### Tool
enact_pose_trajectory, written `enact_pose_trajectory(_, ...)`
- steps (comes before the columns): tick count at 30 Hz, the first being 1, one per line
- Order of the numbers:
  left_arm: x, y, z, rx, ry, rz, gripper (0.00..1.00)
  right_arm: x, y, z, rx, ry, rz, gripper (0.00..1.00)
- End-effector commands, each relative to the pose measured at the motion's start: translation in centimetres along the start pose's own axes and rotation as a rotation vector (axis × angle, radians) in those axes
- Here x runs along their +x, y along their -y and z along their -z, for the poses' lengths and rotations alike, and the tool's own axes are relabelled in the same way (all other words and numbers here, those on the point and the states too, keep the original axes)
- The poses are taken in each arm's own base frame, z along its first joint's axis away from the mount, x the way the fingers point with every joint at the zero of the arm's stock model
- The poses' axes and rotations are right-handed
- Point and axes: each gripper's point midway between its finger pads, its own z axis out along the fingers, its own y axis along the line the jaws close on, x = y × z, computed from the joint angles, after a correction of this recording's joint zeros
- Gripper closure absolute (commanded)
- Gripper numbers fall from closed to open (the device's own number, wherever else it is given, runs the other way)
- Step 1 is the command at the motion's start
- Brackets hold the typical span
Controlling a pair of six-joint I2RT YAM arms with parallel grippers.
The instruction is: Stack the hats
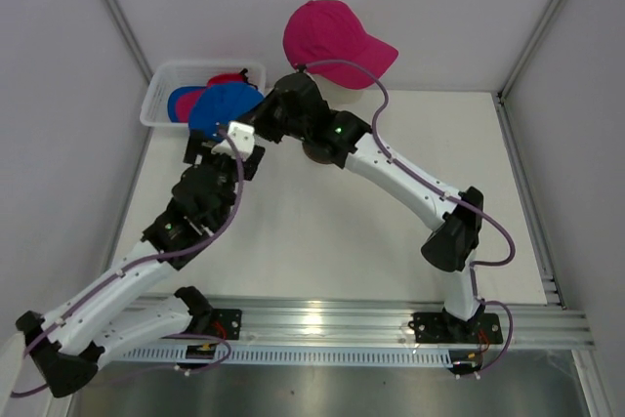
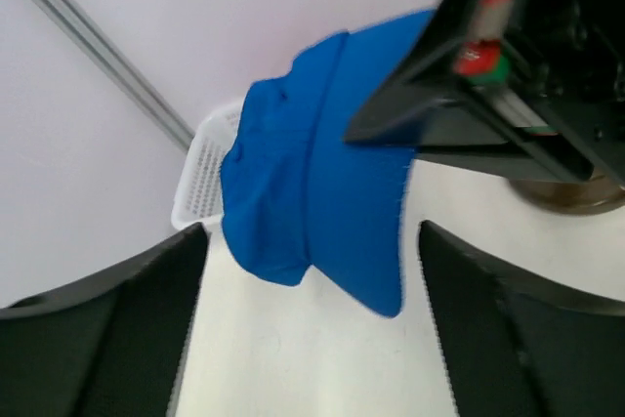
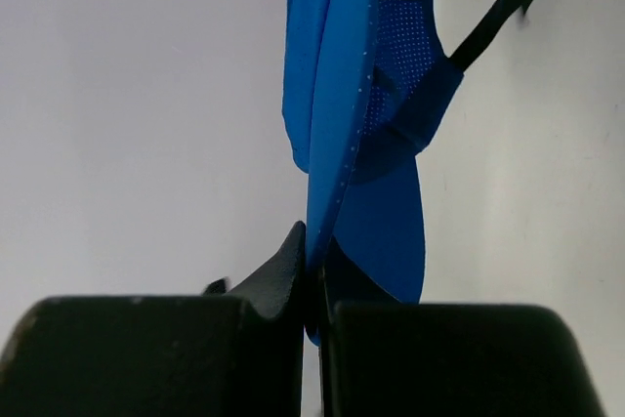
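My right gripper (image 1: 256, 122) is shut on the brim of a bright blue hat (image 1: 223, 107) and holds it in the air beside the basket. In the right wrist view the hat (image 3: 356, 114) hangs from the closed jaws (image 3: 317, 275). My left gripper (image 1: 223, 150) is open and empty just below that hat; in the left wrist view the hat (image 2: 312, 192) hangs above the gap between the fingers (image 2: 107, 329). A magenta hat (image 1: 334, 39) sits high at the back. A second blue hat (image 1: 184, 103) lies in the basket.
A white mesh basket (image 1: 159, 85) stands at the back left and also holds a red fabric piece (image 1: 230, 77); it also shows in the left wrist view (image 2: 200, 168). A dark stand (image 1: 317, 151) sits under the magenta hat, partly behind the right arm. Grey walls enclose the table.
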Motion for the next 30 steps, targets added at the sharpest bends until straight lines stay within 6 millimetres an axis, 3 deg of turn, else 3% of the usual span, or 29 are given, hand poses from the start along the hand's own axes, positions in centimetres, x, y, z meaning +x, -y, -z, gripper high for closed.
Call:
enact_pose_trajectory(1,-5.0,-2.9,2.9,0.042,0.151,0.241,0.03,-1.5,-1.2,1.4,-0.07,-0.025,0.07,1.0)
enact_pose_trajectory(5,-7.9,-6.2,7.4,0.115,0.278,0.457,0.0,-0.7,-1.7,2.3,-0.109,-0.094,0.147,1.0)
enact_pose_trajectory(7,-8.7,-8.7,8.6,0.071,0.297,0.529,0.0,0.0,-1.7,2.5,-0.119,-0.11,0.193,1.0)
enact_pose_trajectory(8,-7.8,-8.9,8.8,0.058,0.249,0.55,0.0,0.7,-2.1,2.8,-0.154,-0.147,0.229,1.0)
enact_pose_trajectory(10,-8.2,-11.4,9.3,-0.016,0.208,0.6,0.01,1.1,-2.9,3.4,-0.208,-0.175,0.258,1.0)
enact_pose_trajectory(11,-6.6,-10.7,9.1,-0.014,0.114,0.616,0.0,1.6,-4.2,4.0,-0.28,-0.207,0.302,1.0)
enact_pose_trajectory(12,-6.4,-11.3,8.7,-0.054,0.07,0.634,0.01,1.6,-5.1,4.6,-0.323,-0.216,0.328,1.0)
enact_pose_trajectory(14,-6.0,-10.2,8.9,-0.006,0.002,0.711,0.0,1.6,-6.6,6.0,-0.388,-0.228,0.404,1.0)
enact_pose_trajectory(15,-5.8,-10.2,8.7,-0.011,-0.011,0.731,0.01,0.9,-8.9,7.5,-0.448,-0.207,0.44,1.0)
enact_pose_trajectory(16,-5.8,-9.9,8.8,0.006,-0.013,0.753,0.01,0.5,-9.8,8.3,-0.474,-0.197,0.472,1.0)
enact_pose_trajectory(17,-6.0,-9.0,8.7,0.049,-0.019,0.788,0.0,0.0,-9.8,8.4,-0.466,-0.201,0.49,1.0)
enact_pose_trajectory(18,-6.0,-9.2,8.7,0.048,-0.013,0.804,0.0,-1.4,-12.1,10.3,-0.521,-0.15,0.525,1.0)
enact_pose_trajectory(20,-6.6,-8.6,8.8,0.093,-0.003,0.829,0.0,-3.3,-13.0,11.0,-0.535,-0.098,0.528,1.0)
enact_pose_trajectory(21,-6.8,-8.4,8.6,0.101,0.009,0.832,0.0,-5.4,-13.5,11.7,-0.541,-0.047,0.506,1.0)
enact_pose_trajectory(22,-6.5,-8.0,8.2,0.106,-0.003,0.831,0.01,-6.4,-13.1,11.4,-0.532,-0.027,0.483,1.0)
enact_pose_trajectory(23,-6.4,-7.9,8.0,0.109,-0.005,0.836,0.0,-8.2,-14.0,11.9,-0.567,0.03,0.461,1.0)
enact_pose_trajectory(24,-6.2,-7.4,7.7,0.122,-0.017,0.836,0.01,-10.6,-14.0,12.3,-0.57,0.076,0.426,1.0)
enact_pose_trajectory(27,-6.1,-6.7,6.9,0.141,-0.038,0.84,0.01,-15.3,-14.0,12.7,-0.548,0.177,0.247,1.0)
enact_pose_trajectory(30,-6.0,-6.0,5.9,0.16,-0.036,0.836,0.0,-17.6,-15.3,13.6,-0.595,0.268,0.198,1.0)
